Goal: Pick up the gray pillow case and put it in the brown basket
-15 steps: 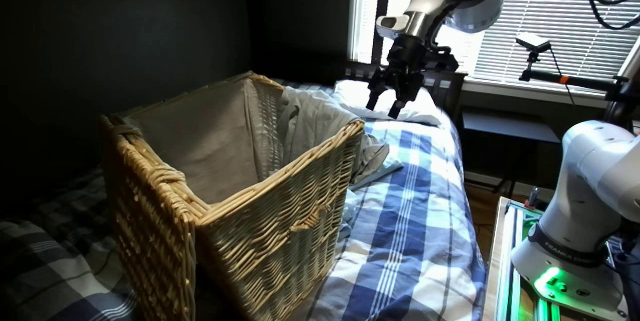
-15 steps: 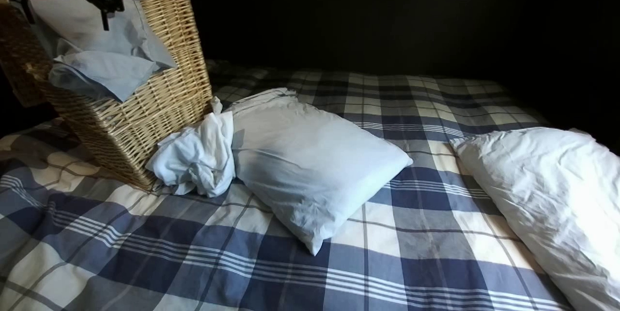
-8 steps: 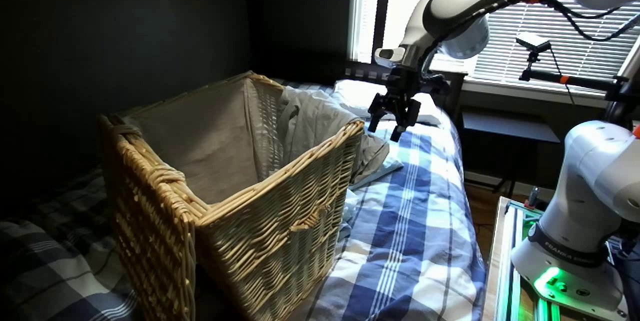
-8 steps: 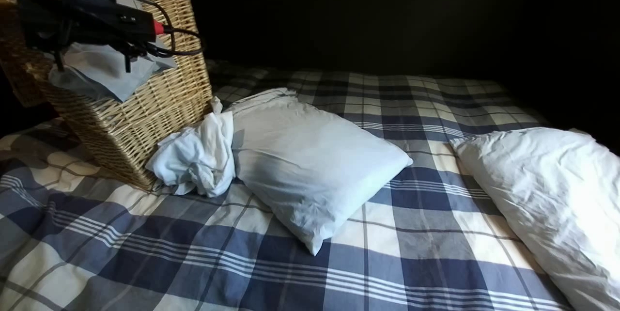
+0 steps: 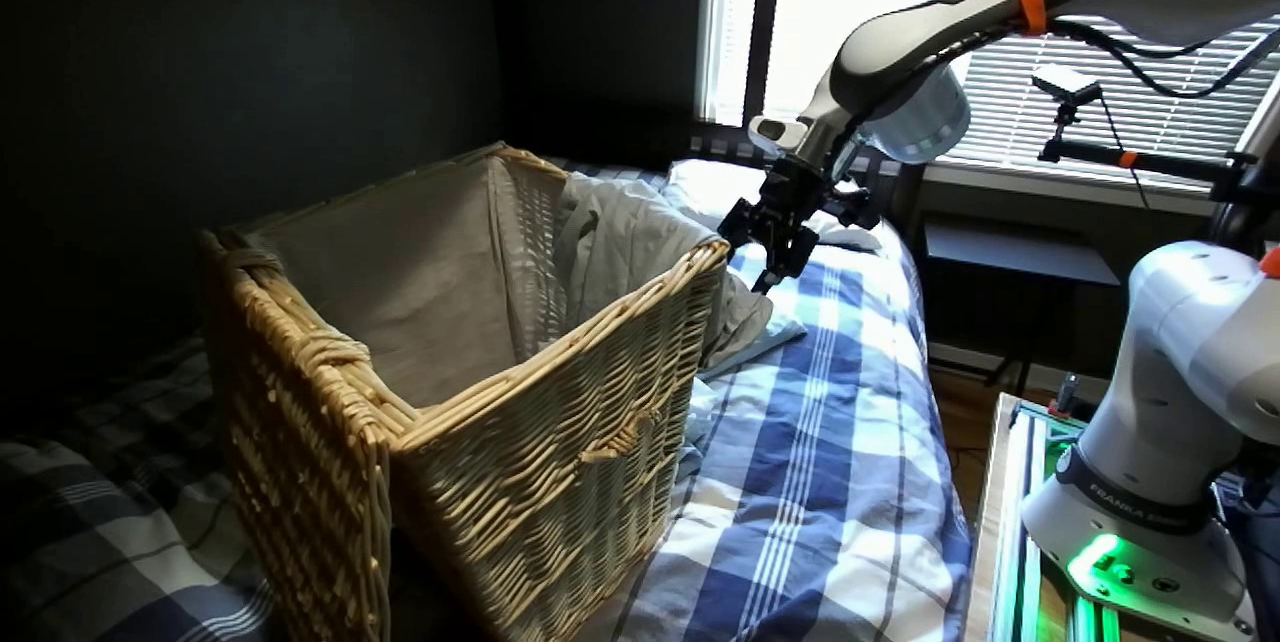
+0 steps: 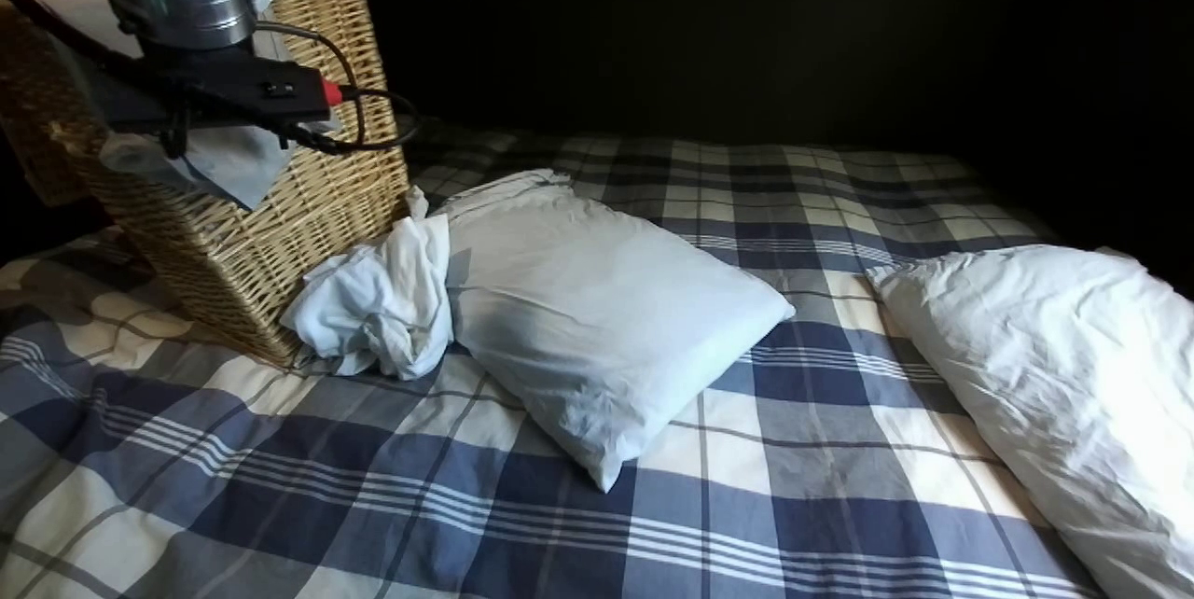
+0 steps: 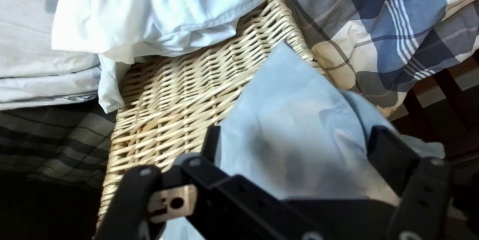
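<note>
Arm (image 5: 955, 17) reads "FRANKA". Gray pillow case (image 7: 295, 109) drapes over brown basket (image 5: 565, 482) rim, corner down, long axis unclear. Gripper (image 7: 296, 141) spread apart.

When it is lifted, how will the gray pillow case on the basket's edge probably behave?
The gray pillow case will probably sag and fold, since it drapes over the edge of the brown basket. It is likely light, as its cloth looks thin. It might snag, because the basket's weave looks coarse.
</note>
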{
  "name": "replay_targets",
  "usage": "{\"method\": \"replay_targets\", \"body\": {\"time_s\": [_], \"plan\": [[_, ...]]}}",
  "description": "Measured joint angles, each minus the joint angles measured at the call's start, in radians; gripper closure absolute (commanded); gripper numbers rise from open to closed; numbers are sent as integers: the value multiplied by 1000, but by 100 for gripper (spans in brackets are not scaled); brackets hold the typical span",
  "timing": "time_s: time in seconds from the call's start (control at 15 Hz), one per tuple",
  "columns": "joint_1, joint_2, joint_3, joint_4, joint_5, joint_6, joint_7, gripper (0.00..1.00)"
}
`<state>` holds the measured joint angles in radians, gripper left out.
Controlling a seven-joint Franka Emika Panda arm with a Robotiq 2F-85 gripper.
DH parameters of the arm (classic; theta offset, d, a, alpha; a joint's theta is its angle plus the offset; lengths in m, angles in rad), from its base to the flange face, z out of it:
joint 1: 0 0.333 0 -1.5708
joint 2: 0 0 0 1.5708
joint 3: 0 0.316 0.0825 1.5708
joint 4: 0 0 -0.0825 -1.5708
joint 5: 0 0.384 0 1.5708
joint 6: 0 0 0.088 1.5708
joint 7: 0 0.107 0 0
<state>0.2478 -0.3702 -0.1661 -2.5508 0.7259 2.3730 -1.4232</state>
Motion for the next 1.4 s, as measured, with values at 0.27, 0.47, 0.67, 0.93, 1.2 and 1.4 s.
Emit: {"method": "replay_targets", "body": {"time_s": [0.27,0.47,0.67,0.93,1.2,1.4], "plan": [[11,13,10,-1,144,-13,-167,0],[8,26,27,-1,207,-14,-257,32],[1,47,53,1,251,-23,-334,58],[-11,76,89,14,277,-64,-385,87],[-29,86,116,36,278,-100,-393,100],[-47,85,131,53,278,-101,-385,99]]}}
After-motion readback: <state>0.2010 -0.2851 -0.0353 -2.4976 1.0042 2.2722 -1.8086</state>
